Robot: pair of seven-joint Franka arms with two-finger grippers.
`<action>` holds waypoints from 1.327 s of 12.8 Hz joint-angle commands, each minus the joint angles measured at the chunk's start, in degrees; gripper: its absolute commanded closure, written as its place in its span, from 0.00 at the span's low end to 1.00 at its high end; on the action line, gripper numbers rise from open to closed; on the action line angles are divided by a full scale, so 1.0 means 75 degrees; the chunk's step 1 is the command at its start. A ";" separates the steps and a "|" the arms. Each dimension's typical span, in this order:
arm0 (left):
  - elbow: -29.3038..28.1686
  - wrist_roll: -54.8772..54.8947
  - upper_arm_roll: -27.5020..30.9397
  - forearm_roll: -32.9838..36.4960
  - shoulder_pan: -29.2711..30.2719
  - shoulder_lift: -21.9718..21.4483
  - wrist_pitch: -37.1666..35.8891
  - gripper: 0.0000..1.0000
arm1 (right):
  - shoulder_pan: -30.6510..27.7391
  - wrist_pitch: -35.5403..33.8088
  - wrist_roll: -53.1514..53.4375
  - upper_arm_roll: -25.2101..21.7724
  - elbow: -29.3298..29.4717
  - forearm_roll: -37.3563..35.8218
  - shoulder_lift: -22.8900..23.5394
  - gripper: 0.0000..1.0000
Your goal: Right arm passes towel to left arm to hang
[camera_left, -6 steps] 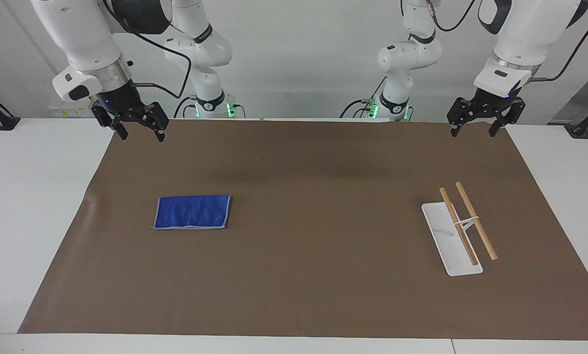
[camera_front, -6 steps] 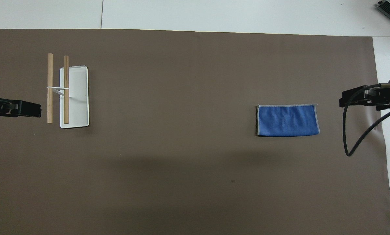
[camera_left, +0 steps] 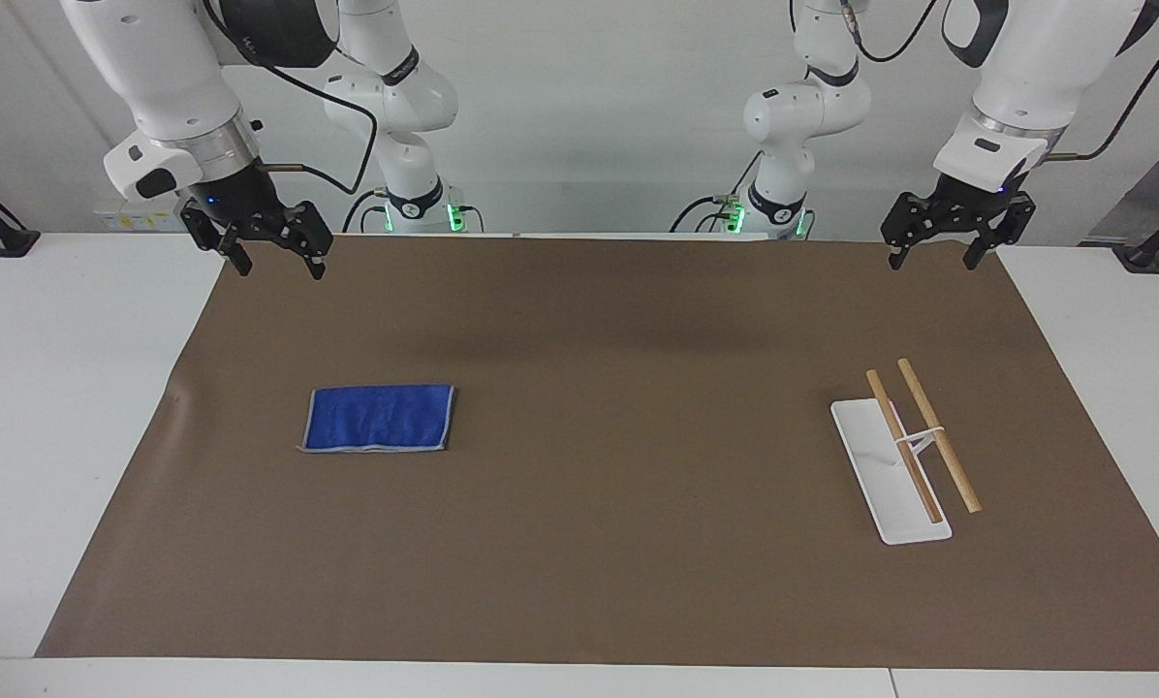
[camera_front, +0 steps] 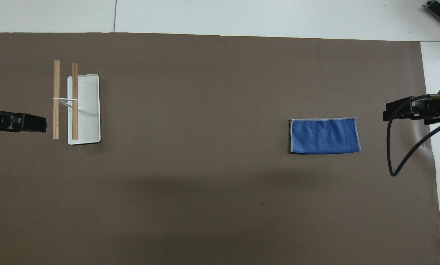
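Note:
The towel, a small blue cloth with a pale stitched edge, lies flat on the brown mat toward the right arm's end of the table. My right gripper hangs open and empty in the air over the mat's edge at that end, well clear of the towel. My left gripper hangs open and empty over the mat's edge at the left arm's end. Both arms wait, raised.
A white tray with two wooden rods on a small stand sits on the mat toward the left arm's end. The brown mat covers most of the white table.

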 commanded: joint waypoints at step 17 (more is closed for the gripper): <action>-0.0235 0.0095 -0.0036 -0.0123 0.0119 -0.0234 -0.0013 0.00 | 0.0371 0.5334 -0.0181 0.0015 -0.3884 0.0109 0.0973 0.00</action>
